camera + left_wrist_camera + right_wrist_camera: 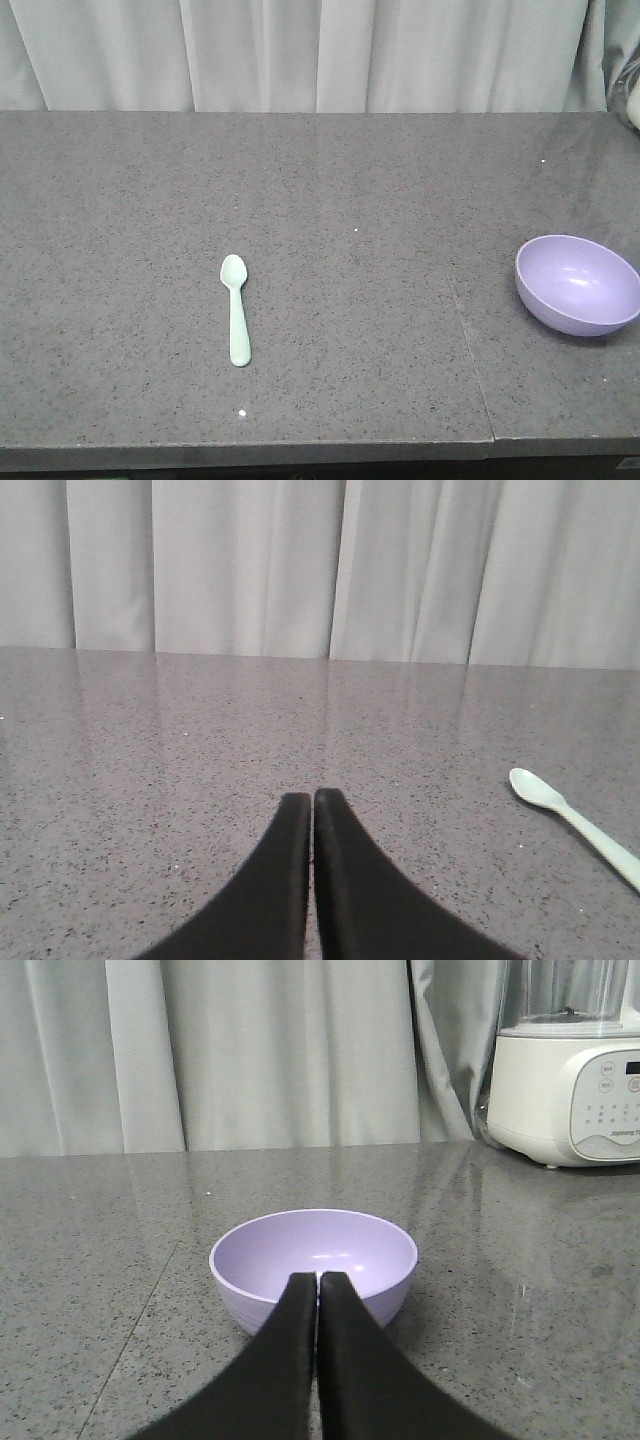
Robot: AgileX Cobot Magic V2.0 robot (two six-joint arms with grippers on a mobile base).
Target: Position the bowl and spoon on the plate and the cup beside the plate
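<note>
A lavender bowl [579,284] stands empty near the table's right edge; in the right wrist view the bowl [300,1250] sits straight ahead of my right gripper [317,1278], which is shut with nothing between its fingers. A mint-green spoon [236,308] lies flat left of centre, scoop pointing away; in the left wrist view the spoon [570,821] lies off to the right of my left gripper [313,796], also shut and holding nothing. Neither gripper appears in the front view. The plate and the cup are out of view.
The grey speckled table [330,200] ends at a pale curtain [300,50] behind. A white kitchen appliance [565,1080] stands at the far right. A seam [460,310] runs across the tabletop left of the bowl.
</note>
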